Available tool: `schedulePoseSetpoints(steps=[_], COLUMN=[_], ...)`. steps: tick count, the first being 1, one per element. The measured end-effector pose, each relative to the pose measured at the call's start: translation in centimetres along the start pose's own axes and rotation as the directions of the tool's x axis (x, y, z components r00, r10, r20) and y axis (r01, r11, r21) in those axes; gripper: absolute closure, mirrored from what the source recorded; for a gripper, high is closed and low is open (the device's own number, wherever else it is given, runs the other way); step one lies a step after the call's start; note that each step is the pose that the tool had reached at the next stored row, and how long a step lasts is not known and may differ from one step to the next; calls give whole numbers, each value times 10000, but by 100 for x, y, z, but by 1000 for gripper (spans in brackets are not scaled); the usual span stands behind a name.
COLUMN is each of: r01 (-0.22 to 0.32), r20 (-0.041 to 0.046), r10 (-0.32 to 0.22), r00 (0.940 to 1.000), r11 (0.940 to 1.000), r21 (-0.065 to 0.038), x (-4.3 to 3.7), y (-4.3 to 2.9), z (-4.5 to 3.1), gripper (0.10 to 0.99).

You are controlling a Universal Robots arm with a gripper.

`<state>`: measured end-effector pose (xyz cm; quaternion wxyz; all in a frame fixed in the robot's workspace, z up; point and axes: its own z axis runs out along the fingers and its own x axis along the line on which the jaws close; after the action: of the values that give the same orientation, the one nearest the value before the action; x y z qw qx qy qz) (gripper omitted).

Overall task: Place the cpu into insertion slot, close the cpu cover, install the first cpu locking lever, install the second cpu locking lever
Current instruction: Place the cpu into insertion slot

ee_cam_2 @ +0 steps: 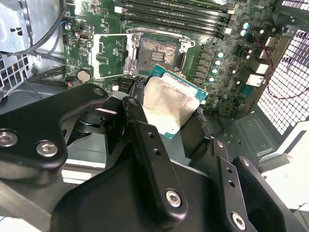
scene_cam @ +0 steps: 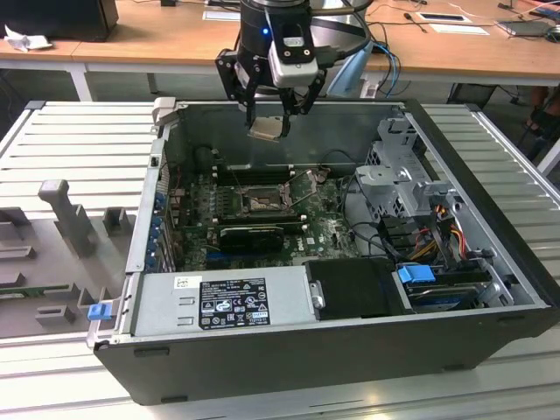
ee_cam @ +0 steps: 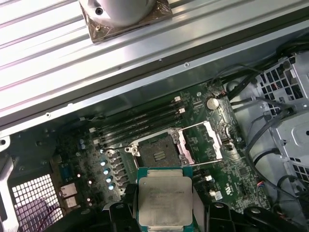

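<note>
Over the case (scene_cam: 350, 350), the end effector (scene_cam: 268, 122) pinches the cpu (scene_cam: 268, 130); both wrist views reveal the cpu cover (ee_cam: 215, 139) swung open.

The cpu (ee_cam: 165, 200), a flat square chip with a pale grey metal face and a thin green edge, is held in the gripper (scene_cam: 273, 122). It is kept above the green board and is a little tilted. The insertion slot (ee_cam: 158, 153), a dark square socket with a silvery rim, is seen uncovered beneath it. The cpu cover (ee_cam: 203, 140), a thin silvery frame with a large window, is swung open just beside the slot, at the exterior view's right.
</note>
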<state>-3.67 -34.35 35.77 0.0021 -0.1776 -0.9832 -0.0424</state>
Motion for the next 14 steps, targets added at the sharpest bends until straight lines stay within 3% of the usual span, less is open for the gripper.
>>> schedulePoseSetpoints(steps=[14], r01=[-711], r20=[59], r10=[711], r00=[9975], r11=[9975], r21=[-16], x=[0], y=[0], z=[2], gripper=[545])
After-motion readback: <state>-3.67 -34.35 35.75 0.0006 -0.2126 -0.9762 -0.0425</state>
